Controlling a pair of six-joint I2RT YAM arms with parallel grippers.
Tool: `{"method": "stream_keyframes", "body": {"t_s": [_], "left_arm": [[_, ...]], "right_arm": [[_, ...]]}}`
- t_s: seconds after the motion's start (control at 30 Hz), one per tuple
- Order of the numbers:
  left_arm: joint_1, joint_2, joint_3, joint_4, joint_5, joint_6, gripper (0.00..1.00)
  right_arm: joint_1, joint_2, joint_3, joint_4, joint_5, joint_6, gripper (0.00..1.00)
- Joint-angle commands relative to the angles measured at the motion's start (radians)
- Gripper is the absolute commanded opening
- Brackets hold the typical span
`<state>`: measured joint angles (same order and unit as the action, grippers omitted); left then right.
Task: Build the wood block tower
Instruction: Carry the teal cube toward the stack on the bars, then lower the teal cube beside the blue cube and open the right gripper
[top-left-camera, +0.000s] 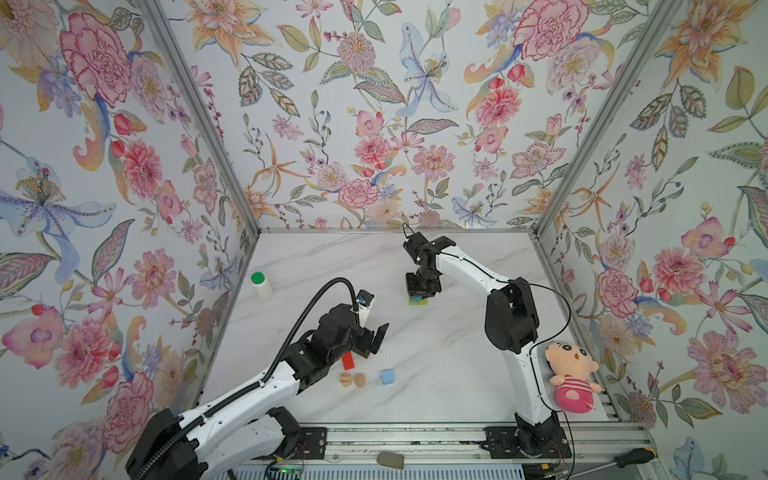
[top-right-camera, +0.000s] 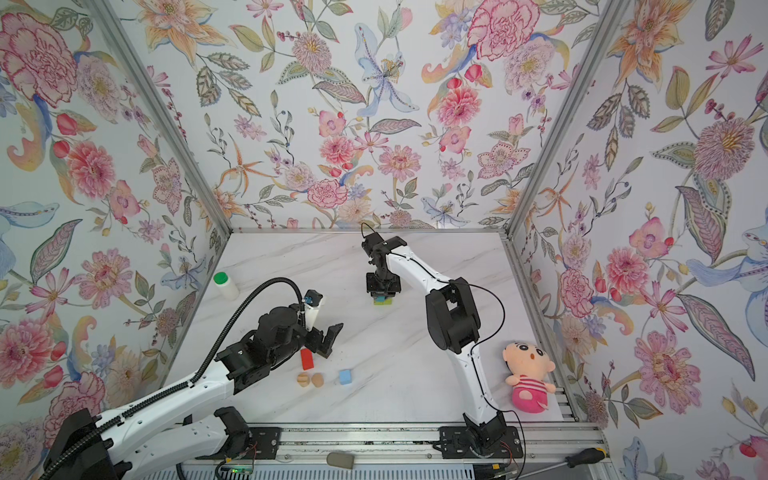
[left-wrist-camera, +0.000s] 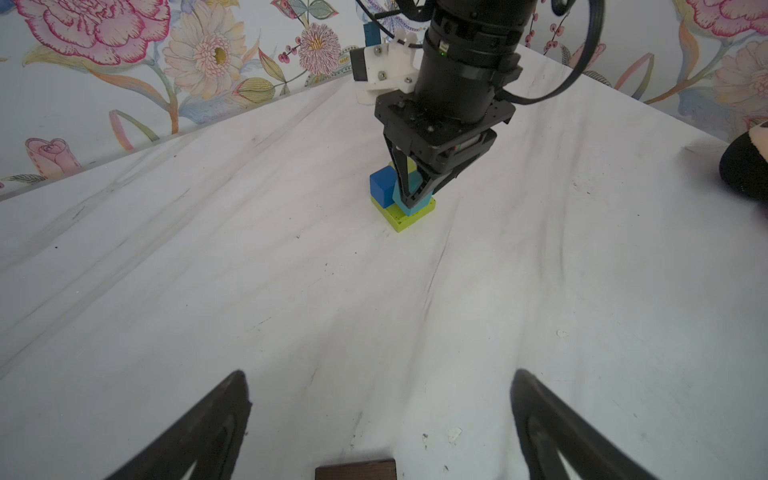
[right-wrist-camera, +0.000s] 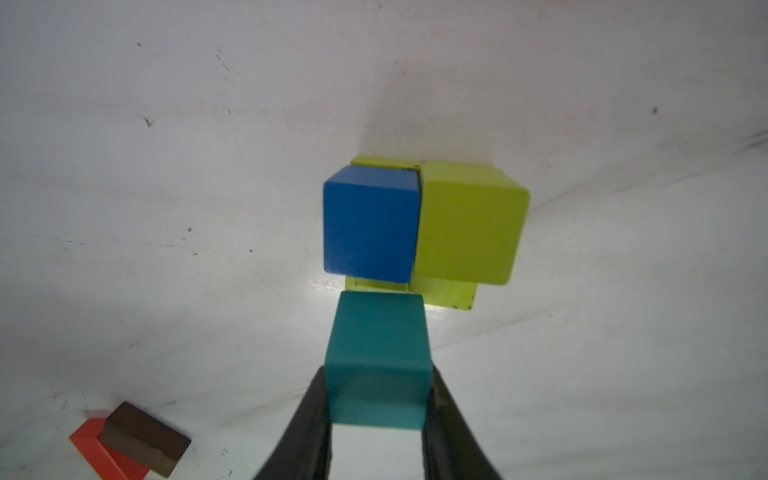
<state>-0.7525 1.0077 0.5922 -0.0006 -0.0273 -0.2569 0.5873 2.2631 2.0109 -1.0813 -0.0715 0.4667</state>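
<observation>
The right gripper (right-wrist-camera: 378, 409) is seen closed on a teal cube (right-wrist-camera: 378, 345), which is pinched between its two black fingers (right-wrist-camera: 309, 424). In both top views it is pointed straight down, just toward 12 o'clock from the table's centre. The cube is held at the edge of a flat lime-green base plate (left-wrist-camera: 400, 221), next to a blue cube (right-wrist-camera: 370, 224) and a lime-green cube (right-wrist-camera: 469, 224). These two are set side by side, touching, on that plate. Whether the teal cube rests on the plate or hangs just above it cannot be told.

The left gripper (top-left-camera: 373, 343) is spread wide with nothing between its fingers, toward 9 o'clock. A red oblong (top-left-camera: 348, 361) is seen just beside it, with a dark-brown oblong (right-wrist-camera: 145, 440) laid across it. Two tan rounded pieces (top-left-camera: 345, 379) and a light-blue cube (top-left-camera: 387, 376) are found near 7 o'clock.

The marble tabletop (top-left-camera: 457, 365) is enclosed by floral walls (top-left-camera: 374, 104). A green-capped white bottle (top-left-camera: 262, 286) is placed at 10 o'clock and a pink plush doll (top-left-camera: 571, 384) at 4 o'clock.
</observation>
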Motion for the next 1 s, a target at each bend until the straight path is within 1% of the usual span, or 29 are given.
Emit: {"method": "stream_keyframes", "body": {"t_s": [0.0,0.47,0.97], "left_arm": [[0.020,0.013,0.029,0.020,0.029,0.016,0.99],[0.053,0.034,0.041,0.020,0.057,0.022,0.99],[0.071,0.023,0.043,0.009,0.064,0.021,0.99]], "right_arm": [[-0.003,0.036,0.034,-0.034,-0.011,-0.016,0.32],[-0.008,0.067,0.064,-0.034,-0.028,-0.022,0.33],[-0.019,0.095,0.082,-0.035,-0.034,-0.026,0.35]]}}
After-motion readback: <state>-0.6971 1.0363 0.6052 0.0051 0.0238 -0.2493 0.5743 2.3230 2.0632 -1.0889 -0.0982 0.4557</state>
